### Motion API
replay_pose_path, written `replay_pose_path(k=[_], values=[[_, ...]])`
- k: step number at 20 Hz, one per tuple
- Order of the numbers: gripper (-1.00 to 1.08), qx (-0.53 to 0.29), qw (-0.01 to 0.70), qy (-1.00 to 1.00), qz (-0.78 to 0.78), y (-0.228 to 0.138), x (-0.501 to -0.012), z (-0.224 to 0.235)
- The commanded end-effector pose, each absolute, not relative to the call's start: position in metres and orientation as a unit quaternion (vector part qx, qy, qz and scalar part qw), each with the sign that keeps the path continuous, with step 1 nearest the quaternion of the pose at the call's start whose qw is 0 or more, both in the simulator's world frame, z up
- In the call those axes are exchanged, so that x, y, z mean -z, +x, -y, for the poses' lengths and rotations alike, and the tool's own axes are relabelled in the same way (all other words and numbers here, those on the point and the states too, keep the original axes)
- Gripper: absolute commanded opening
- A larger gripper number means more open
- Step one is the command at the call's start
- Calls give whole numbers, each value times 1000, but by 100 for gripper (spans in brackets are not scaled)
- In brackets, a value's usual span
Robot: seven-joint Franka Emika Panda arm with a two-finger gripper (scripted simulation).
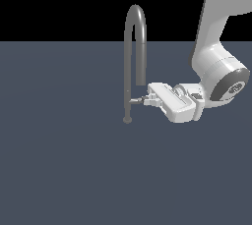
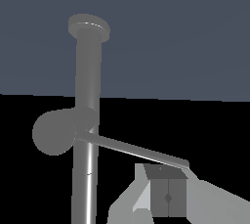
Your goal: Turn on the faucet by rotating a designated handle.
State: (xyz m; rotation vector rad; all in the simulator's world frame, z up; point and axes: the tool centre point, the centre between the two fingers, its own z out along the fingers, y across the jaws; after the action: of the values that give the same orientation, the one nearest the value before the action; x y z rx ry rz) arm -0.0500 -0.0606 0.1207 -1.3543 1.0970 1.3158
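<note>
Item 1, faucet [image 1: 129, 67]: a tall grey stem rising from a small round foot on the bench [image 1: 59, 170], arching over at the top into a thicker spout sleeve that hangs down on the exterior view's right of the stem. I see it roughly mid-scene.

Item 2, handle [image 1: 135, 100]: a short, light-silver lever stub, low on the stem just above the foot, sticking out sideways toward the exterior view's right. In the wrist view it shows as a thin flat bar [image 2: 132, 149] running from the stem to the pincer.

Item 3, pincer [image 1: 145, 100]: white, lying roughly level on the exterior view's right of the faucet, its tips at the free end of the handle. In the wrist view the two finger pads [image 2: 167, 196] stand drawn together with no gap I can make out, just beside the handle's tip. I cannot tell whether anything is actually clamped.

Item 4, arm [image 1: 216, 71]: white, coming down from the upper right.
</note>
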Motion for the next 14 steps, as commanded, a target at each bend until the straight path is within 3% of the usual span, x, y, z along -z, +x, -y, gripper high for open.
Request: replay_pose_path(k=[1,7,9,14], values=[[-100,-537,459,-548,-448,-52,-109,61],[-100,-541,455,-542,-454,-58,-74,62],[-100,-535,462,-551,-443,-49,-95,61],[-100,-538,459,-547,-448,-45,-74,60]])
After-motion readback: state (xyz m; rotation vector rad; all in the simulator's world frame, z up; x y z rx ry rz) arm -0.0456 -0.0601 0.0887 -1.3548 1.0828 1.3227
